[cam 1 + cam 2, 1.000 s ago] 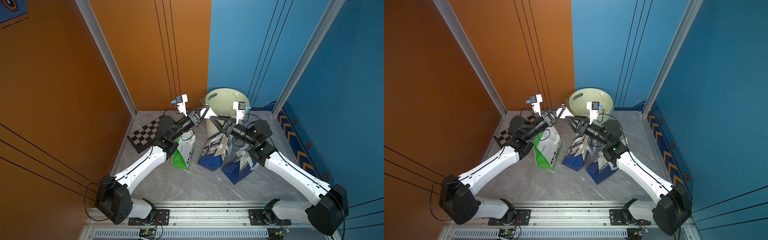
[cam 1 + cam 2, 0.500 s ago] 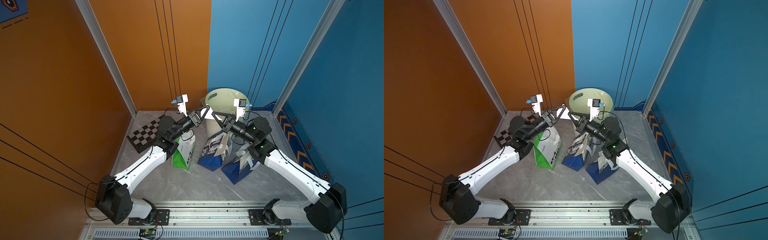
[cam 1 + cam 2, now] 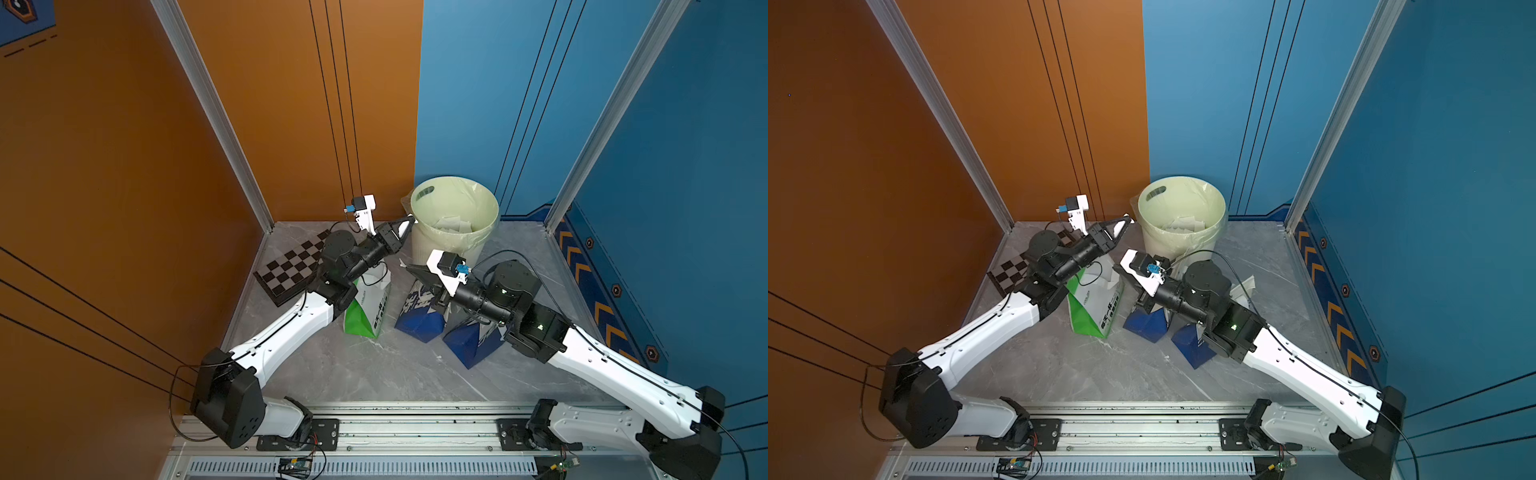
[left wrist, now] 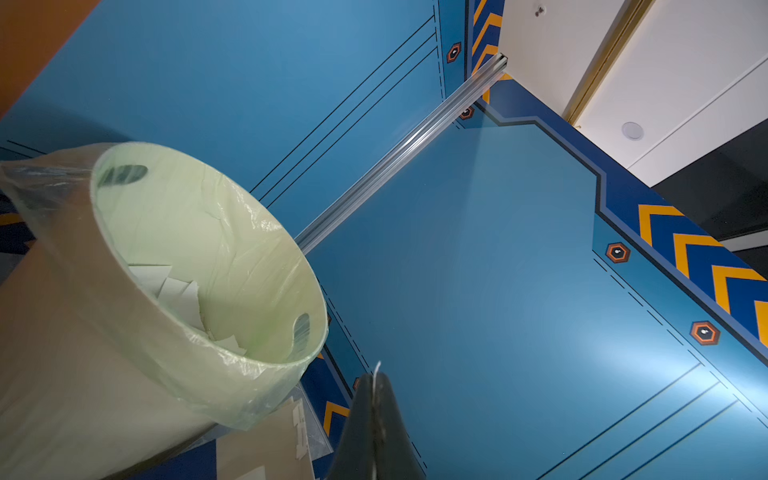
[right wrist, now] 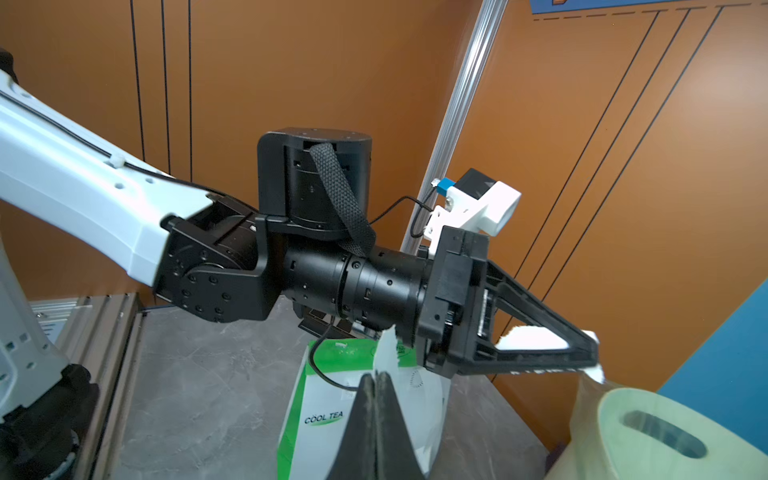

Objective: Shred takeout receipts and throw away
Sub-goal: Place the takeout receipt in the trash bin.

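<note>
A receipt scrap (image 5: 536, 338) is gripped by the left tool (image 3: 410, 219) beside the bin (image 3: 497, 208) rim. The right tool (image 3: 408, 267), closed, is held above a blue bag (image 3: 417, 326).

Bin (image 3: 453, 195): pale green, plastic-lined.
Green-white bag (image 3: 365, 311): upright before the bin.
Blue-white bags (image 3: 417, 322): two, also before the bin.
Chessboard (image 3: 286, 270): flat, left of the bin.

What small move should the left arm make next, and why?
Probably carry the left gripper a little further over the pale green lined plastic bin. It is shut on a torn white paper receipt piece, yet its tip sits at the rim, not over the opening where other white scraps lie.
</note>
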`<state>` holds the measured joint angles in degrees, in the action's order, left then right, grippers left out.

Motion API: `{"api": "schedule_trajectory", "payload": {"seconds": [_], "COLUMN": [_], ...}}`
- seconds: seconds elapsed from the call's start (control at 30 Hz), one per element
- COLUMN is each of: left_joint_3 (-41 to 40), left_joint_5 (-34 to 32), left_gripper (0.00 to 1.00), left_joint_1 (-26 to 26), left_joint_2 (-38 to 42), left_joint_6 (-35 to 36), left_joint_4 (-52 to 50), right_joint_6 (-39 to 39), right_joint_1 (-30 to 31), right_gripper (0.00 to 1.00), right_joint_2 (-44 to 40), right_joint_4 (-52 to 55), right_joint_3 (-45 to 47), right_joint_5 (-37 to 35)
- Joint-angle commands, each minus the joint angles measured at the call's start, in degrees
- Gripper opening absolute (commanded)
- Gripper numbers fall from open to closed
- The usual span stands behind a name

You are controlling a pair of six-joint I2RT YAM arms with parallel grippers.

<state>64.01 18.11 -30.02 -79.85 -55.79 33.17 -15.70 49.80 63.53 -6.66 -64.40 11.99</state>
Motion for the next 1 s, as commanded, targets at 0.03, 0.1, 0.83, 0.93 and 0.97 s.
{"api": "schedule_trajectory", "payload": {"seconds": [0.03,0.1,0.83,0.93,0.97], "left_joint_3": [4.6,9.6,71.9,71.8,71.8], "left_joint_5": [-1.2,-1.2,-11.5,-11.9,-12.0], "left_gripper": [0.00,0.00,0.45,0.55,0.58], "left_joint_1": [-0.2,-1.1,-3.7,-3.6,-3.6], "left_joint_2": [-2.4,-4.9,-47.9,-47.9,-47.6], "left_joint_6": [5.1,9.7,44.4,45.0,45.1], "left_joint_4": [-2.6,-6.3,-52.8,-53.0,-53.1], "right_joint_6": [7.3,15.3,25.5,24.9,24.6], "right_joint_1": [-7.7,-14.4,-27.5,-27.8,-28.0], "right_gripper": [0.00,0.00,0.25,0.29,0.29], "right_joint_2": [0.4,3.2,22.8,20.8,20.0], "right_joint_4": [-4.1,-3.5,6.1,6.7,6.8], "right_joint_3": [-0.7,-3.2,-19.7,-19.0,-18.6], "right_joint_5": [-4.2,-6.6,-11.8,-11.7,-11.7]}}
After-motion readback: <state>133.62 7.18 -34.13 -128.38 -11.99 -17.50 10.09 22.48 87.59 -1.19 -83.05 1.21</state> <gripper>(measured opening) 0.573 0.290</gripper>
